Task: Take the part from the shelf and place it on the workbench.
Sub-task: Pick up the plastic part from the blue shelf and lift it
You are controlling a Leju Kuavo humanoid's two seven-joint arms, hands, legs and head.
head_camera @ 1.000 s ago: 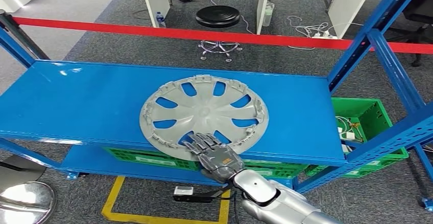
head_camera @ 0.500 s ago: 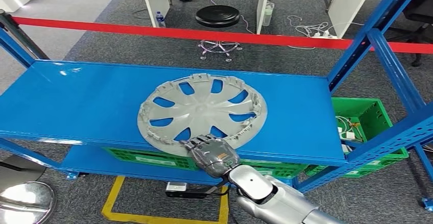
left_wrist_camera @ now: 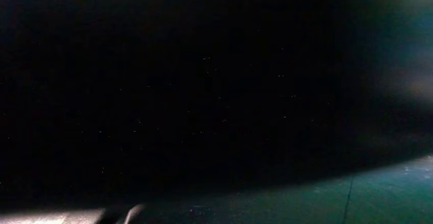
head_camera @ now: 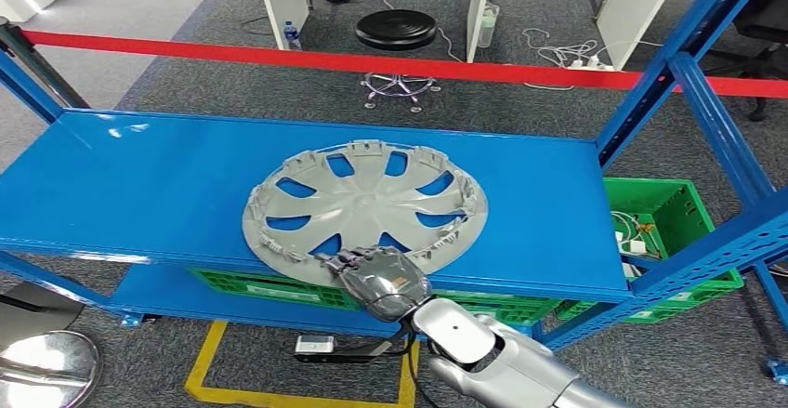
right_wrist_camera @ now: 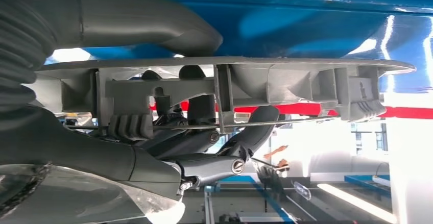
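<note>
While the right robot hand (head_camera: 374, 279) grips the near rim of the grey wheel cover (head_camera: 362, 205), that one part sits on the upper level of the blue shelf (head_camera: 139, 185), its near edge jutting past the shelf's front lip and tilted slightly up. From the right wrist view, the thick thumb (right_wrist_camera: 153, 22) lies on one face of the cover (right_wrist_camera: 286, 76) and the darker fingers (right_wrist_camera: 245, 132) curl under the opposite, ribbed face, so the rim is pinched between them. The left wrist view is almost wholly dark, and I cannot tell how the left robot hand stands.

One green crate (head_camera: 683, 208) stands at the right beside the shelf's uprights, holding a tangle of small white and orange items with cords; what they are is too small to tell. More green crates (head_camera: 269, 287) sit on the lower level beneath the cover, their contents hidden. Beyond the shelf, one red barrier tape (head_camera: 279, 53) runs across the grey carpet, with one black round stool (head_camera: 397, 29) behind it and a bunch of white cables (head_camera: 567, 55) on the floor.
</note>
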